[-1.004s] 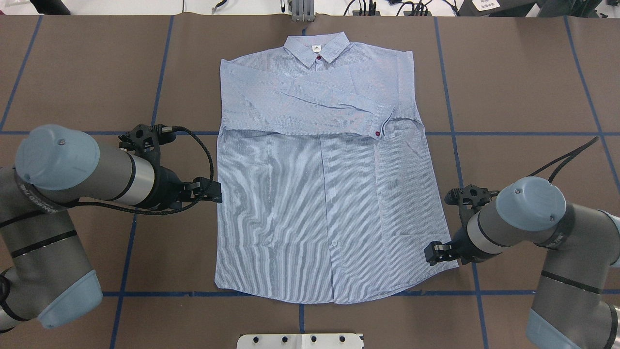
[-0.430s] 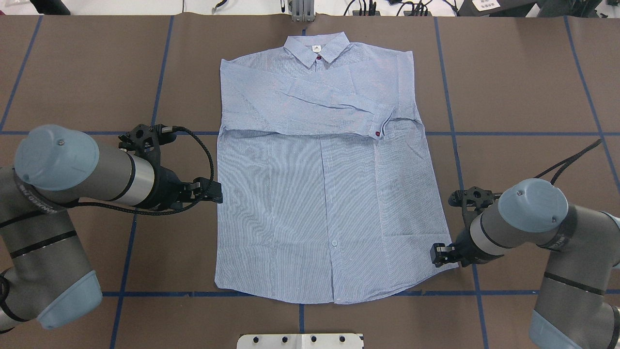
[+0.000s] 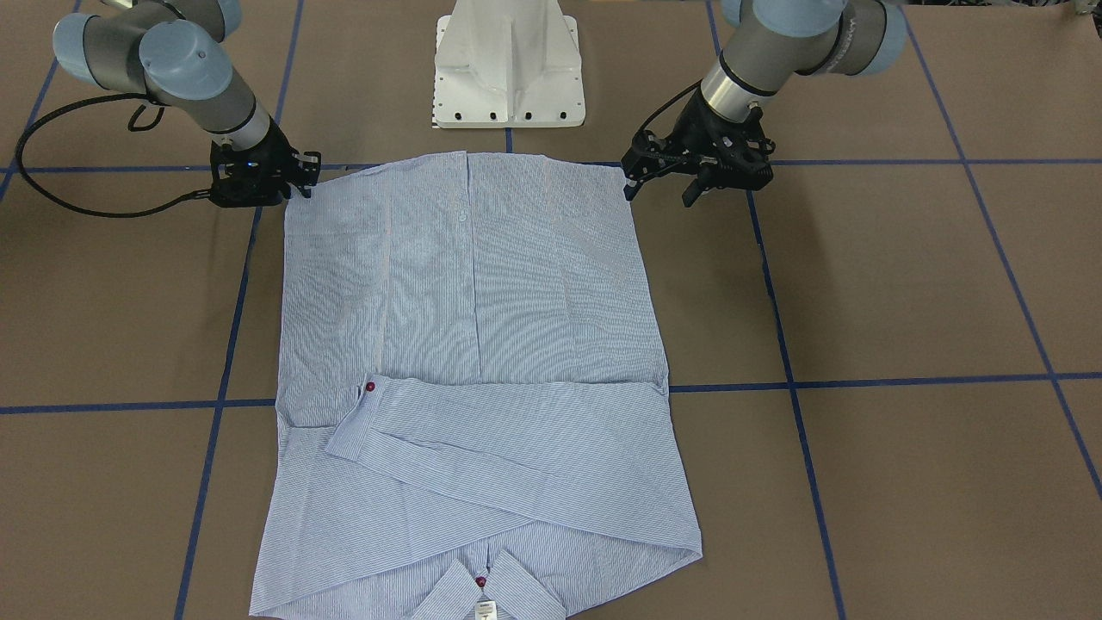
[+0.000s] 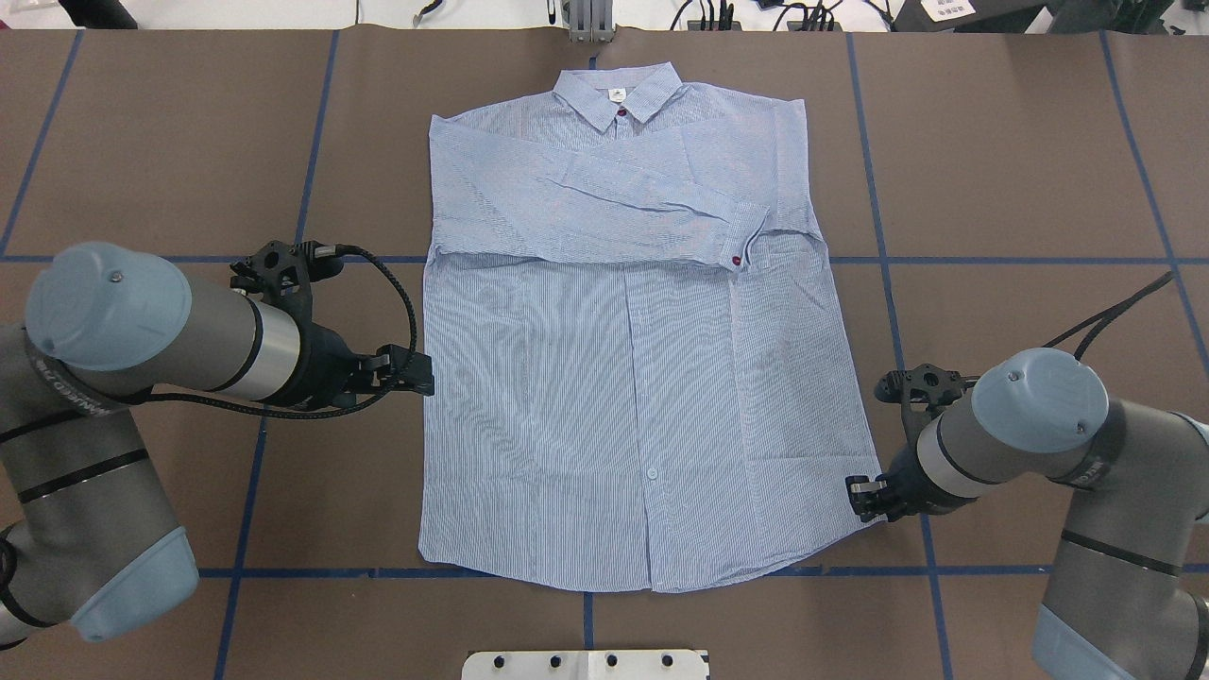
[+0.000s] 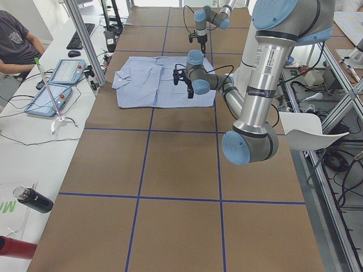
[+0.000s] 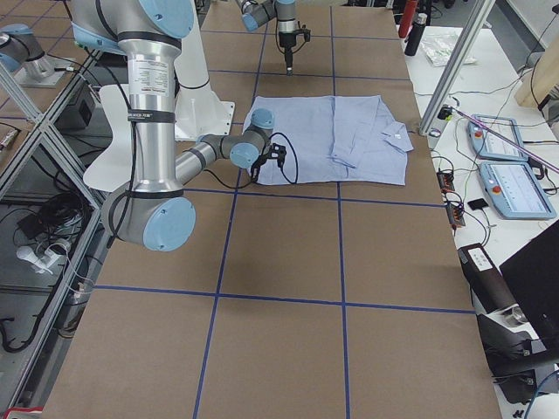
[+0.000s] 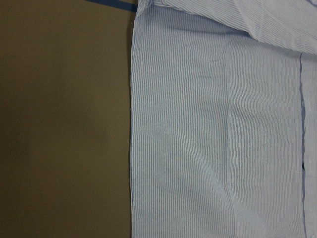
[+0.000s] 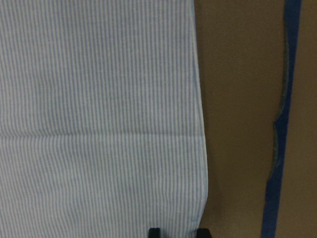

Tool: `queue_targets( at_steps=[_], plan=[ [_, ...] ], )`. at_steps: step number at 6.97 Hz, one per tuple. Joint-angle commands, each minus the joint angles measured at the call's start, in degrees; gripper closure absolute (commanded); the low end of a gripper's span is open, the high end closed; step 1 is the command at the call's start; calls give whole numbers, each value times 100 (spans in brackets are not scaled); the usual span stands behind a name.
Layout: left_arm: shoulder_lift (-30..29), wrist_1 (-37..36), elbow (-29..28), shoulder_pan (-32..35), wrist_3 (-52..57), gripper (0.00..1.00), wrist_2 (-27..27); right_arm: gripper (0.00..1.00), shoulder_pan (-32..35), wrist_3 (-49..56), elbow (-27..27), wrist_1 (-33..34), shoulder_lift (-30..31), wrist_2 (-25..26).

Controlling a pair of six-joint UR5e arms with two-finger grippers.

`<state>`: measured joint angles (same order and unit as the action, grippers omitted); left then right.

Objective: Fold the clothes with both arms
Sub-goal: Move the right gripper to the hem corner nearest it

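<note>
Desk point(image 4: 992, 142): brown surface with a grid of blue tape lines.

Shirt point(image 4: 623, 397): light blue, finely striped, lying flat and front up at the desk's middle. Collar point(image 4: 616, 94) toward the far edge, hem toward the robot's edge, sleeves folded across the chest.

Left arm point(image 4: 142, 321): reaches in low from the desk's left side.

Right arm point(image 4: 1039, 416): reaches in low from the right side.

Left gripper point(image 3: 659, 191): fingers spread, over bare desk just beside the shirt's left side edge, partway up from the hem.

Right gripper point(image 4: 855, 501): fingertips point(image 8: 154, 232) parted, either side of the shirt's right side edge near the hem corner.
</note>
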<state>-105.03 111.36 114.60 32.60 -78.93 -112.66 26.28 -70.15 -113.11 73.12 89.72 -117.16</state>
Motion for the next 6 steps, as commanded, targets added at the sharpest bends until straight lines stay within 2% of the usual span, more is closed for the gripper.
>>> queue_targets(
  at_steps=[1,3,4,6],
  plan=[
    [0,0,1,1,0,0,7,68,0,2,-18,-17,71,-9],
    [9,-9,-8,1,0,0,7,65,0,2,-44,-26,194,0],
    [9,-9,1,1,0,0,7,58,0,2,-44,-17,204,0],
    [26,-9,1,1,0,0,24,59,-35,-7,-44,-17,195,0]
  ],
)
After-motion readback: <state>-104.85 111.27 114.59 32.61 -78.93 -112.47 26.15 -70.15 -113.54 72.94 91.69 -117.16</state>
